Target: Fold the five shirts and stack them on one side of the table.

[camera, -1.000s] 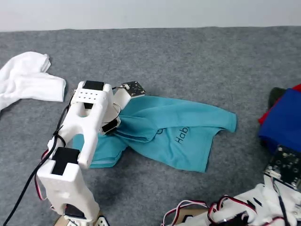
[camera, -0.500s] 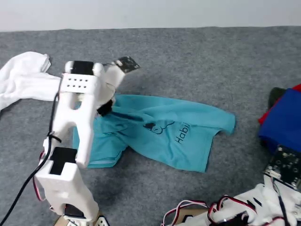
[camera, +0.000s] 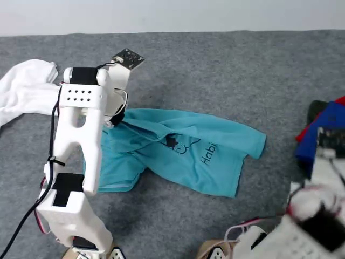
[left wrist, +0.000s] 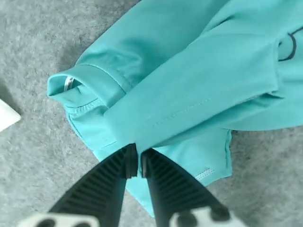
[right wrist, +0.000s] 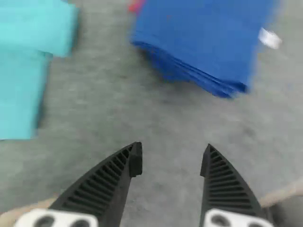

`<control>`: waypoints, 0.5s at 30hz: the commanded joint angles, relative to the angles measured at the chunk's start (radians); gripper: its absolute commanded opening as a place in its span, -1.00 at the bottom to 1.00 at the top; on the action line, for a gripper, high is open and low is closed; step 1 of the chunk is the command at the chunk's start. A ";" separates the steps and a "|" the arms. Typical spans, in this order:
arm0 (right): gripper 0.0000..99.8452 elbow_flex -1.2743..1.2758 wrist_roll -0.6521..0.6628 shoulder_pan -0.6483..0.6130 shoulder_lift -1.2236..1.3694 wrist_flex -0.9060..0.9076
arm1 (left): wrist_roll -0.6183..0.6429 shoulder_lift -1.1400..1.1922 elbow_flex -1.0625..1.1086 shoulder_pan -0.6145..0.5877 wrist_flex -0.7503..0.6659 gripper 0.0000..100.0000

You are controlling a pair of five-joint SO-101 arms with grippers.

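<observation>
The teal shirt (camera: 183, 154) lies crumpled and unfolded across the middle of the grey table (camera: 226, 70) in the high view, with its printed front facing up and one sleeve reaching toward the right. The left arm (camera: 81, 140) stands over the shirt's left end. The left gripper (left wrist: 136, 156) has its jaws pressed together on a hemmed fold of the teal fabric, which is raised a little off the table there. In the left wrist view the shirt's collar (left wrist: 71, 85) sits just beside that pinched fold, open, with a small label showing inside it.

A white shirt (camera: 27, 91) lies bunched at the upper left of the high view, near the left arm but apart from the teal one. At the right edge a folded blue shirt (camera: 328, 117) rests on top of a red shirt (camera: 341, 101), with a dark piece of cloth (camera: 317, 110) just beside them on the far side.

The right arm (camera: 307, 226) is in the lower right corner of the high view. The right gripper (right wrist: 171, 158) hangs above bare grey table with its jaws partly open and nothing between them, the teal shirt's edge on one side and the blue stack ahead of it.
</observation>
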 commanded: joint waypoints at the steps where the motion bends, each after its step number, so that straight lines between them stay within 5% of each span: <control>1: -0.59 -0.109 -0.055 -0.219 0.234 -0.002 | 0.049 -0.066 -0.048 -0.006 -0.014 -1.00; 9: -0.55 -0.272 -0.052 -0.610 0.628 0.008 | 0.060 -0.063 -0.044 -0.006 -0.020 -1.00; 15: -0.45 -0.341 -0.002 -0.722 0.872 -0.030 | 0.055 -0.061 -0.044 -0.006 -0.035 -1.00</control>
